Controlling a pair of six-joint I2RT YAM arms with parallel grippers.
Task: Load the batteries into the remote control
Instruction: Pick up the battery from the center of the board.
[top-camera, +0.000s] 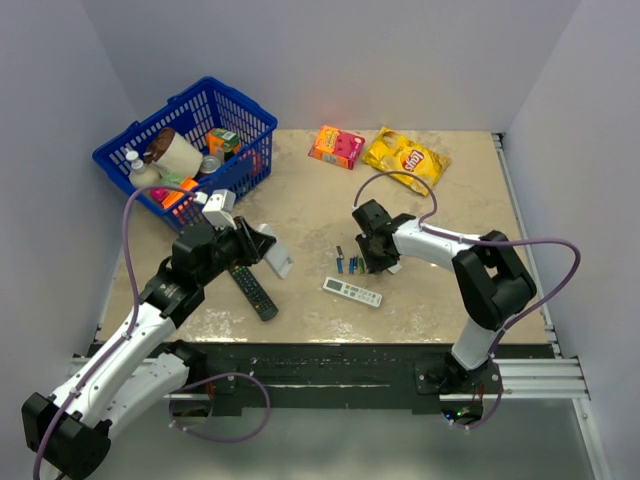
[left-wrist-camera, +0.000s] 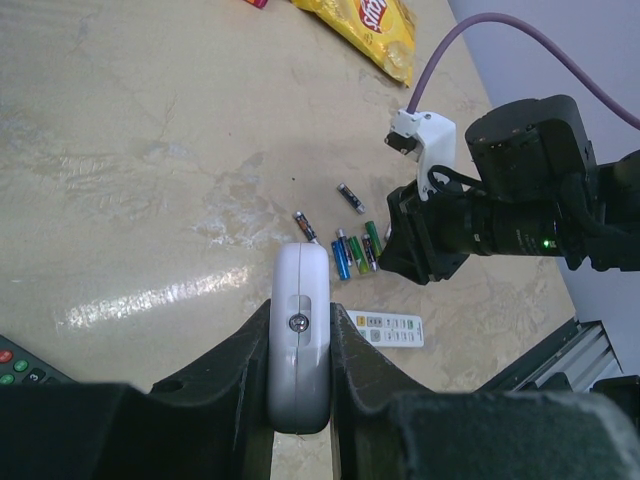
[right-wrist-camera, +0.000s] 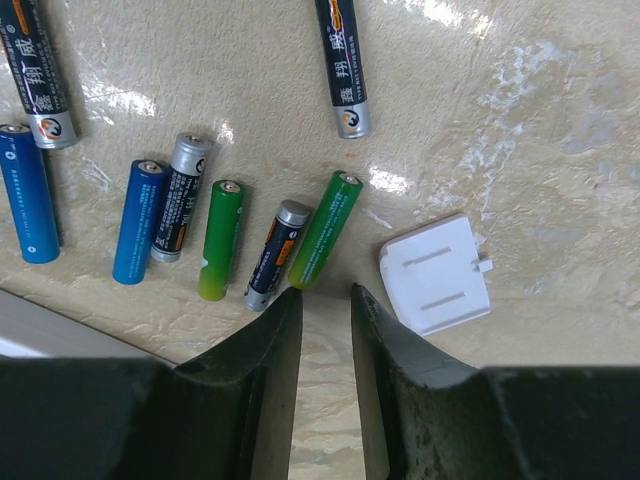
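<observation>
My left gripper (left-wrist-camera: 300, 312) is shut on the remote control (left-wrist-camera: 299, 330), a short white body held on edge with a screw showing on its side; in the top view the remote control (top-camera: 277, 255) sticks out to the right of the left gripper (top-camera: 262, 248). Several batteries (right-wrist-camera: 222, 240), blue, green and dark grey, lie in a loose row on the table, also seen as batteries (top-camera: 348, 264) from above. My right gripper (right-wrist-camera: 325, 292) hovers low over them, narrowly open with nothing between its fingers. Its left fingertip is just below the end of a green battery (right-wrist-camera: 324, 230).
A small white battery cover (right-wrist-camera: 435, 273) lies right of the right gripper. A slim white remote (top-camera: 352, 291) and a long black remote (top-camera: 252, 290) lie near the front. A blue basket (top-camera: 240, 115), an orange box (top-camera: 336, 146) and a yellow chip bag (top-camera: 405, 157) stand at the back.
</observation>
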